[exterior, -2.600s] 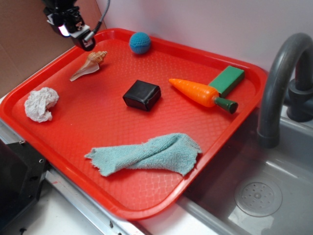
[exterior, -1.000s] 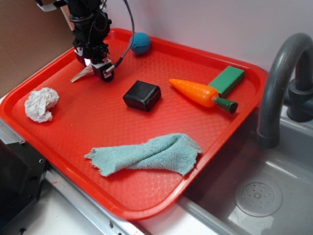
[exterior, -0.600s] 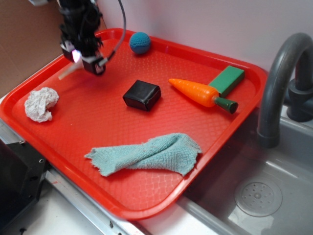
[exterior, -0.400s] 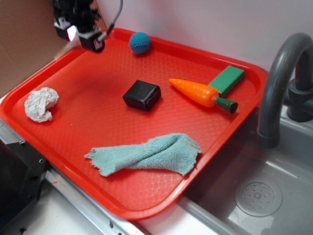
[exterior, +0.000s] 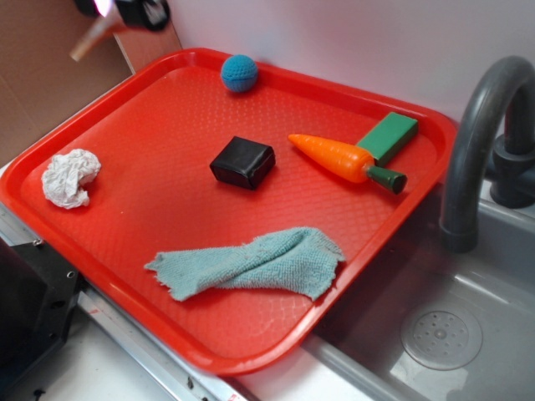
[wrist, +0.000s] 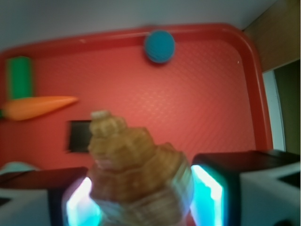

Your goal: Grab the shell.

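Note:
The shell (wrist: 134, 165), tan-orange with ridged whorls, fills the lower middle of the wrist view, pinched between the two glowing pads of my gripper (wrist: 141, 197). In the exterior view the gripper (exterior: 125, 10) is high at the top left edge, above the far left corner of the red tray (exterior: 368, 242). The shell's pale point (exterior: 88, 40) sticks out down-left of the gripper, well clear of the tray. Most of the gripper is cut off by the frame edge.
On the tray lie a blue ball (exterior: 239, 73), a black block (exterior: 242, 162), a toy carrot (exterior: 343, 158), a green block (exterior: 388, 136), a light blue cloth (exterior: 251, 261) and a crumpled white paper ball (exterior: 70, 177). A sink with a grey faucet (exterior: 476, 142) is at the right.
The gripper came down onto the shell, shut on it, then rose up and to the far left. The shell has left the tray with it.

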Motion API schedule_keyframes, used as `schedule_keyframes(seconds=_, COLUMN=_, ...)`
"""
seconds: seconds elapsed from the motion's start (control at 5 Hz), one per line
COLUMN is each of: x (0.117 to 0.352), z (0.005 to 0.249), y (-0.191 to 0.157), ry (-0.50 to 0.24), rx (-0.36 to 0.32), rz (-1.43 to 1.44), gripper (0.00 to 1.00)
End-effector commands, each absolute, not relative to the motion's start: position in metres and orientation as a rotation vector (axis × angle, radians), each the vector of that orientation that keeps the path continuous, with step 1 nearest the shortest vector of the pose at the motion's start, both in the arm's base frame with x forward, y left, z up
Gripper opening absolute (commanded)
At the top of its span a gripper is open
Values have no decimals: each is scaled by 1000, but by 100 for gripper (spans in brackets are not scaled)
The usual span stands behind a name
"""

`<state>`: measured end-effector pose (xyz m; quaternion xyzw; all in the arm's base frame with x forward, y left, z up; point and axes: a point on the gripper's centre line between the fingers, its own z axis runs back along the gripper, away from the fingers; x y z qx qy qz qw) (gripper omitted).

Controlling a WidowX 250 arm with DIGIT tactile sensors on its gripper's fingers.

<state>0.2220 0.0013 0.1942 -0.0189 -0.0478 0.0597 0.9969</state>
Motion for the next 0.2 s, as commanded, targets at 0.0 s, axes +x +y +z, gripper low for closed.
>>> schedule_keyframes(seconds=0.0, x=208, z=206, y=-6, ry=-195, rx=-121, rz=127, gripper=0)
